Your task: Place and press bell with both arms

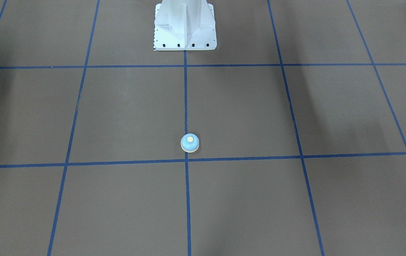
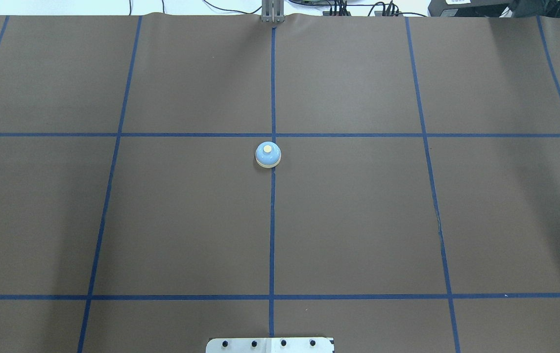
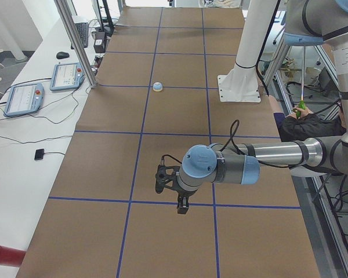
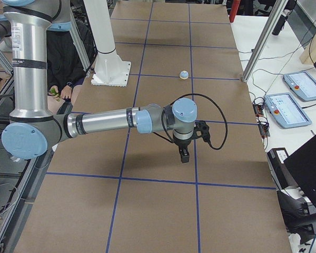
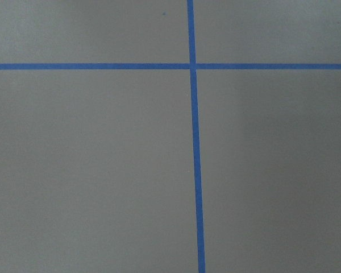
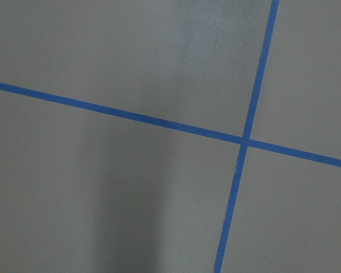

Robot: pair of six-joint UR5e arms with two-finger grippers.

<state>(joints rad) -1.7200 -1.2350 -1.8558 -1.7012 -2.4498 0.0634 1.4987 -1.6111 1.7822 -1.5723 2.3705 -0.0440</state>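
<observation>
Overhead, just bell (image 2: 268, 155) — arms (image 3: 249, 165) side-view only

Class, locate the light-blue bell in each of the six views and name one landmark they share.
Exterior front-facing: bell just below centre, on the middle tape line.
Overhead exterior: bell just above centre, on the same line.
Exterior left: bell upper middle, far and small.
Exterior right: bell upper middle, far and small.
Left wrist-mounted: not in it.
Right wrist-mounted: not in it.
Shared landmark: the white pedestal, in all four exterior views.
</observation>
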